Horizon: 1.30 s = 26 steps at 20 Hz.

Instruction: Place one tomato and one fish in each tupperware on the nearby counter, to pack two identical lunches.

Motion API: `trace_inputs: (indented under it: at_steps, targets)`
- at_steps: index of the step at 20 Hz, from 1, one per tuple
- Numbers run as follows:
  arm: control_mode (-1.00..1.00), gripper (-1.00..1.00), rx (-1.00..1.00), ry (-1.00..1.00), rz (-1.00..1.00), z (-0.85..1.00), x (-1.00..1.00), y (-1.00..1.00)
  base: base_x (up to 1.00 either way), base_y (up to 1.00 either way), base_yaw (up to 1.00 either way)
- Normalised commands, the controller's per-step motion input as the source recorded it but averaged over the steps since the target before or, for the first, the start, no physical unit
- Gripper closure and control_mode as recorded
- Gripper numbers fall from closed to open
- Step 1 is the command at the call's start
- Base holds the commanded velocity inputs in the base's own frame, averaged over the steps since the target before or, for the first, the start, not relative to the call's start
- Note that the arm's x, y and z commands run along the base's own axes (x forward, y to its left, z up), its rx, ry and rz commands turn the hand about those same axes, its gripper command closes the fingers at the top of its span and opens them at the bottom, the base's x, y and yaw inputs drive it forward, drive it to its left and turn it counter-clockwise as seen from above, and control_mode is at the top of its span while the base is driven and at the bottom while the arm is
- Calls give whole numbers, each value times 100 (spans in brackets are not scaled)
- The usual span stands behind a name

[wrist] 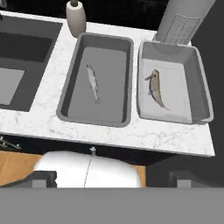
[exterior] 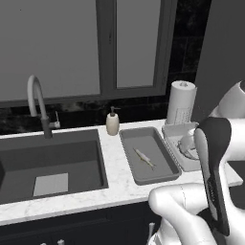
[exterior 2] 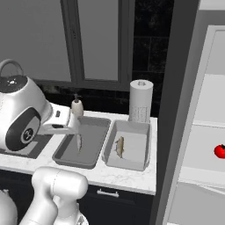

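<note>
Gripper (wrist: 109,183) hangs high above the near counter edge with its jaws spread wide and nothing between them, looking down on both trays. On the white marble counter (wrist: 48,83), the darker tray (wrist: 70,94) sits just right of the sink (exterior: 48,162), and the lighter tray (wrist: 194,76) sits just right of it, the two nearly touching. Each tray holds one fish: a slim silver fish (wrist: 92,82) in the darker one, a browner fish (wrist: 156,89) in the lighter. A soap bottle (wrist: 76,17) stands behind the darker tray and a paper towel roll (exterior 2: 140,101) behind the lighter one, against a dark backsplash under a window. Far right, a tomato (exterior 2: 220,151) rests on a white shelf, well apart from the trays. The white arm (exterior 2: 26,121) reaches over the counter from the left in the right base view. Right of the lighter tray, the counter ends.
</note>
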Motion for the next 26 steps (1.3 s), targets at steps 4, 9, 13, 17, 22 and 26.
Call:
trace_inputs:
  at_steps: [4,9,13,17,22,26]
  targets:
    - [-100,-100,7,-7,-29,38,-12,21,0,0,0]
    - [-100,-100,4,-1,-15,61,-2,5,0,0,0]
    - [-100,-100,1,-11,-4,30,-35,0,0,0,0]
    - [100,-100,0,-9,-1,6,-24,2,-36,0,0]
    - [100,-100,0,0,0,0,0,0,-98,0,0]
    - [100,-100,0,0,0,0,0,0,-100,-6,0]
